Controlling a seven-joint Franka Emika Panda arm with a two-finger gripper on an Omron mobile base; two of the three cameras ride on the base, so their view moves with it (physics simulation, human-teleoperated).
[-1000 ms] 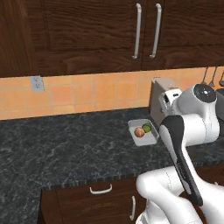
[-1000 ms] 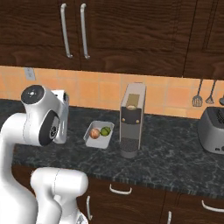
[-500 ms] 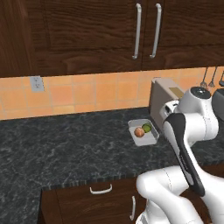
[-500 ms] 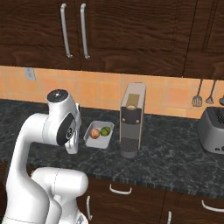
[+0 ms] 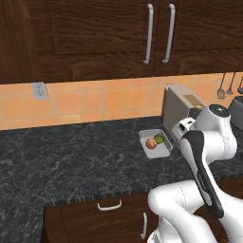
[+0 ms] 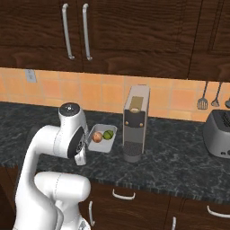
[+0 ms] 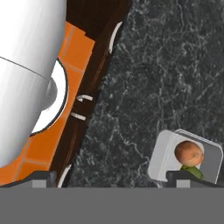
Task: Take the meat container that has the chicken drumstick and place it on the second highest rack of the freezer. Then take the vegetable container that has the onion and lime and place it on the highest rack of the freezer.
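- While we hang above the dark bench (image 5: 71, 156) with our jaws spread to their widest and nothing between them, the vegetable container (image 7: 185, 162) sits low and to the right in the hand view, just past the right fingertip (image 7: 189, 177) rather than between the two tips.
- We see the onion (image 7: 189, 152) nearest the middle of that tray and the lime (image 7: 193, 170) below it, partly hidden by the fingertip; in the left base view the onion (image 5: 151, 143) and lime (image 5: 159, 139) lie side by side in the small pale tray (image 5: 155, 143).
- From the right base view, the tray (image 6: 103, 137) rests on the bench just beside the coffee machine (image 6: 135, 122), on its left, and close in front of our arm's upper joint.
- We judge the coming move to turn on this offset: the jaws must shift sideways toward the tray until a wall of it falls between the tips.
- We cannot tell the tray's long axis for certain from the hand view, since its lower part is cut off.
- We find neither the freezer nor the drumstick container in these views, so we cannot say how far along the task stands.
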